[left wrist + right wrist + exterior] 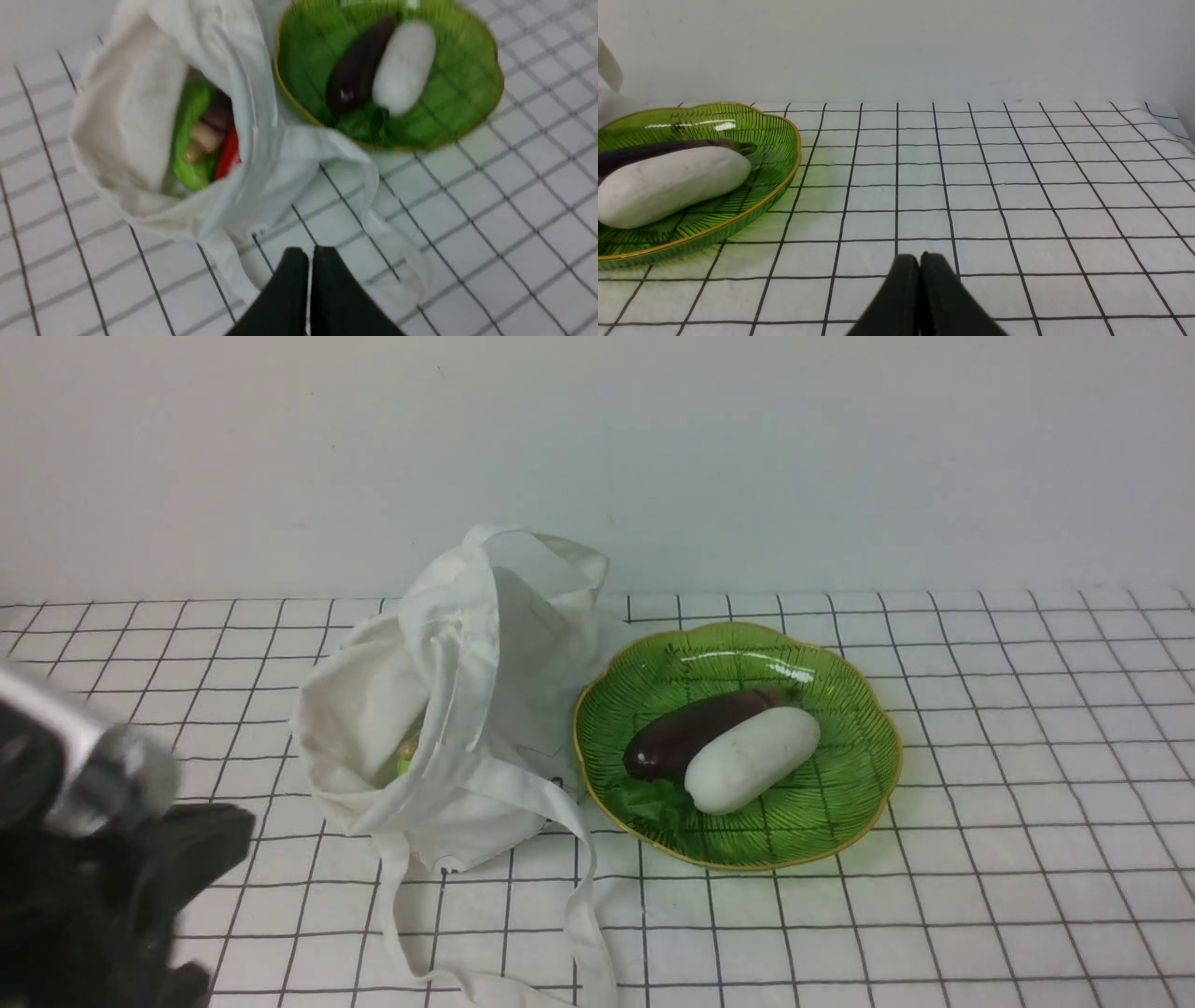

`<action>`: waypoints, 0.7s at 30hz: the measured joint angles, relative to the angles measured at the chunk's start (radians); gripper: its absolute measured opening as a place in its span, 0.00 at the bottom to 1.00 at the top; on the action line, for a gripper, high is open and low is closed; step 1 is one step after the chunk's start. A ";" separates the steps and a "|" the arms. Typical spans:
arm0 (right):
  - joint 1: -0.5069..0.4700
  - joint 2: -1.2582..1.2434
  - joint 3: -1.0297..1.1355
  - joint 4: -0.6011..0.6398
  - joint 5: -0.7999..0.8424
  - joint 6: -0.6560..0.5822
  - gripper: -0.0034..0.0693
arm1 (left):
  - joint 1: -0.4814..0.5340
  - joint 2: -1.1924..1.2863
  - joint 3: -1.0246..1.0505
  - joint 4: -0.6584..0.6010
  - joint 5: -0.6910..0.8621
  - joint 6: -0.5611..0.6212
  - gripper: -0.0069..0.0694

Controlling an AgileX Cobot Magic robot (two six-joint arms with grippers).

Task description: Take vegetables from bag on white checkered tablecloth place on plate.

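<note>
Your left gripper (309, 254) hovers pinched closed and empty at the bag (448, 709), its mouth gaping your way, green pieces (189, 140) inside. 2 vegetables, eggplant (695, 728) and white one (752, 756), lie touching on the plate (840, 803). Your right gripper (920, 261) is closed too, likely parked clear.

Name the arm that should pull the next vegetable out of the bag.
Left. The left gripper hangs shut by the bag, its camera looking into the mouth at the green and red vegetables. The right gripper, also shut, sits beyond the plate, away from the bag.
</note>
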State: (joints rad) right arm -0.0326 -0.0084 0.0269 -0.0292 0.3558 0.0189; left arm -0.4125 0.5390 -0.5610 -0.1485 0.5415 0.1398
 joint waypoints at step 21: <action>0.000 0.000 0.000 0.000 0.000 0.000 0.02 | 0.000 -0.501 0.329 0.047 -0.160 -0.018 0.08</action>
State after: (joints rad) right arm -0.0326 -0.0084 0.0269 -0.0292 0.3558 0.0189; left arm -0.4125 0.0383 -0.2317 -0.1018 0.3814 0.1217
